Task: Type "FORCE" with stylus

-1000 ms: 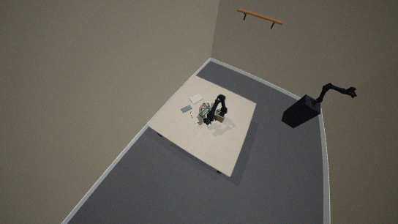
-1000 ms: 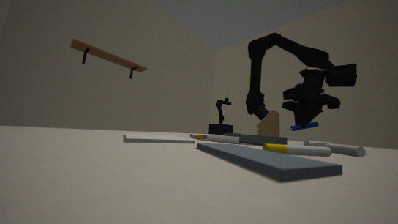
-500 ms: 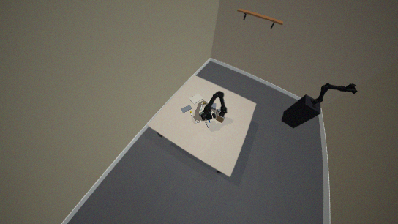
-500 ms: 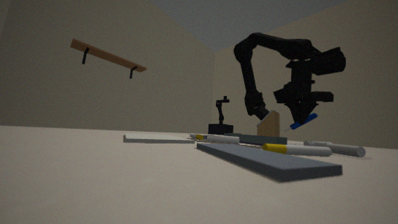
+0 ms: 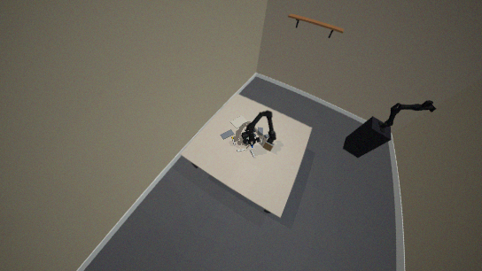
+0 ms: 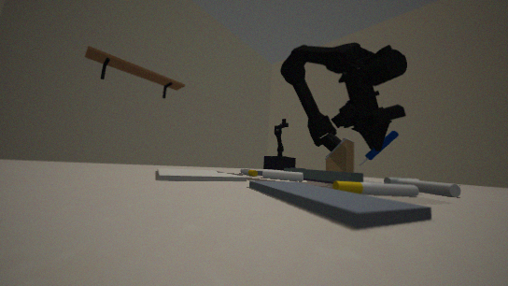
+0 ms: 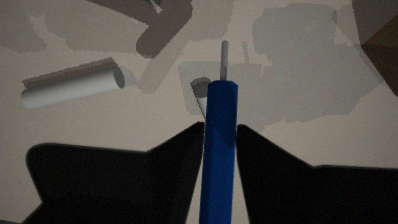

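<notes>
The blue stylus [image 5: 252, 145] [image 6: 391, 138] [image 7: 221, 105] is held between the fingers of my gripper [image 6: 378, 149] [image 7: 220, 130], which is shut on it. In the wrist view its thin grey tip points away from the fingers. In the exterior view the stylus slants, tip down to the left, and the tip is above the table. A low dark greenish slab [image 6: 338, 176], which looks like the keyboard, lies behind the markers, to the left of the tip in that view. No keys can be made out. In the top view the arm covers that area, and the wrist view shows no keyboard.
A wooden block [image 5: 268, 146] [image 6: 346, 156] stands near the arm's base. A blue-grey slab [image 5: 227, 134] [image 6: 336, 201], a white pad [image 5: 238, 121] [image 6: 196, 177], yellow-and-white markers [image 6: 389, 189] and white cylinders [image 6: 439, 187] [image 7: 75, 89] lie on the table [image 5: 266, 186].
</notes>
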Available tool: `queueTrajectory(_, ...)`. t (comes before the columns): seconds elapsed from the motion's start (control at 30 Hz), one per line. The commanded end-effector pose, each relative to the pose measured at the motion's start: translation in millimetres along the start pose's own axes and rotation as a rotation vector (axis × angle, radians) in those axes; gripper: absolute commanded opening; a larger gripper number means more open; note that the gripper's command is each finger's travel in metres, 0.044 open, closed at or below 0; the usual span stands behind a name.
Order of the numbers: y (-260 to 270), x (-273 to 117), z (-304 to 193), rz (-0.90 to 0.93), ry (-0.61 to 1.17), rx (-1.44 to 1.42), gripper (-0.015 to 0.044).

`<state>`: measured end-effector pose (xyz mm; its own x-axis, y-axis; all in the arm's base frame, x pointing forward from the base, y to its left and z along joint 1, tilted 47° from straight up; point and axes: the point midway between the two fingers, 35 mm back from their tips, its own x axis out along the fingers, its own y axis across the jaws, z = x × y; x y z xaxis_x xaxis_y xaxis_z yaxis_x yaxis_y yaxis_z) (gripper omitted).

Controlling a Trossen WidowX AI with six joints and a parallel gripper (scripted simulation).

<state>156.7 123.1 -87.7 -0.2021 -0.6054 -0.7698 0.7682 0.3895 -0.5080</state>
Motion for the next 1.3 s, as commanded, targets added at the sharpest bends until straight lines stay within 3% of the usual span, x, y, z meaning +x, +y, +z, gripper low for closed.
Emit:
queueTrajectory(0.0, 6.4, -7.4, 8.7, 0.009, 0.087, 0.025, 0.0000)
queueTrajectory(0.63, 19.2, -42.9, 69.9, 0.084, 0.453, 0.065, 0.0000)
queueTrajectory(1.27, 10.7, -70.7, 151.1, 0.288, 0.734, 0.134, 0.0000)
